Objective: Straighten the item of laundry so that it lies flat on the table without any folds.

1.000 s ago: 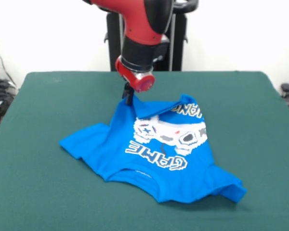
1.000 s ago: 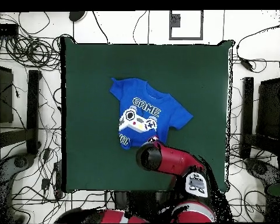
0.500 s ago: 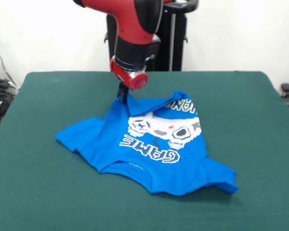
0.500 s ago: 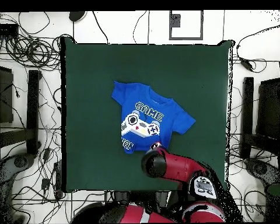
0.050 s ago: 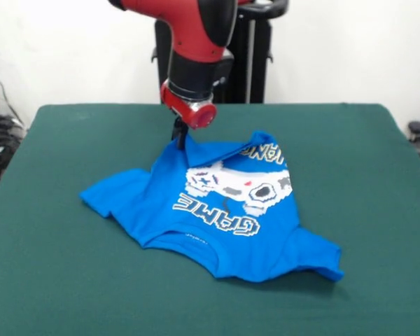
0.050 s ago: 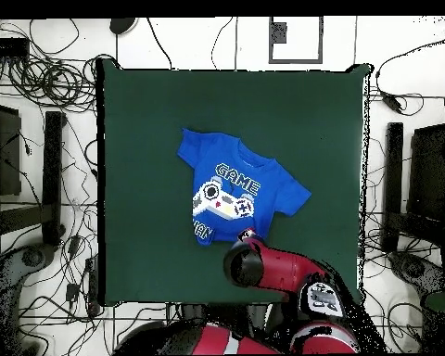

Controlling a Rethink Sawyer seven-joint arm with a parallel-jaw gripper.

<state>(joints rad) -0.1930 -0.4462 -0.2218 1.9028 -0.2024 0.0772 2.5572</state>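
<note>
Fingers (image 5: 181, 134) pinch the blue T-shirt (image 5: 217, 210) hem; "GAME" reads clearly, the second word is half folded, on the green worktop (image 5: 56, 280).

Blue shirt (image 5: 217, 217) print-up on table (image 5: 70, 280), hem seemingly folded.

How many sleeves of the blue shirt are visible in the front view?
2. One sleeve spreads flat at the T-shirt's left side in the picture; the other lies at its lower right, slightly curled. None seems hidden.
</note>
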